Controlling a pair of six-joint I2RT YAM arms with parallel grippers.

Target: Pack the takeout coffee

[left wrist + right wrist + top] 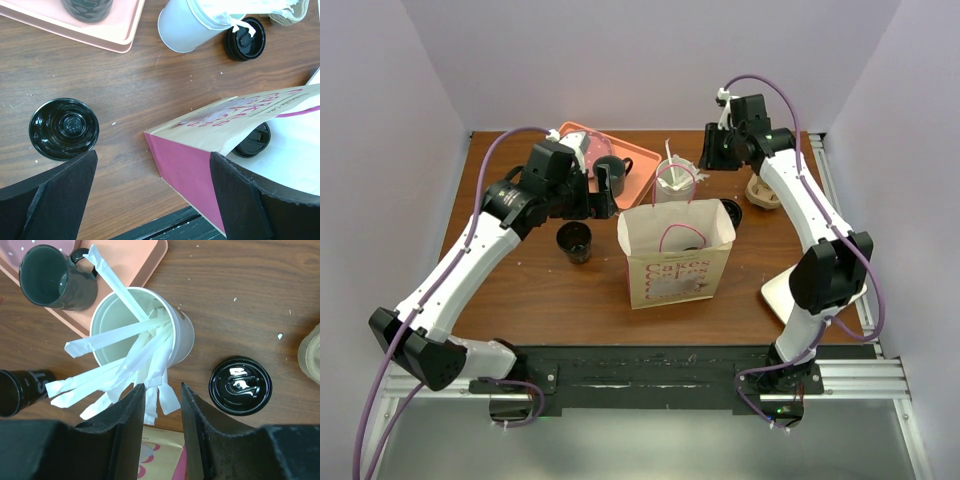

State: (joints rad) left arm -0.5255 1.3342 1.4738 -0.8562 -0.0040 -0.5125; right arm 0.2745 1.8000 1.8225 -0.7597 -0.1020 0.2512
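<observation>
One packed, I reckon; other coffee cup (574, 241) stands on table (550, 290) left of bag (677, 255), not inside. Left gripper (152, 165) jaws spread wide over it; right gripper (162, 395) jaws part-spread round straws (125, 330), pinching nothing afaict.

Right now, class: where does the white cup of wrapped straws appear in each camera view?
Top external: white cup of wrapped straws, centre, just behind the paper bag.
Left wrist: the cup, top edge, right of centre.
Right wrist: the cup, centre of frame.
Shared landmark: the pink tray, beside it in all three.
</observation>
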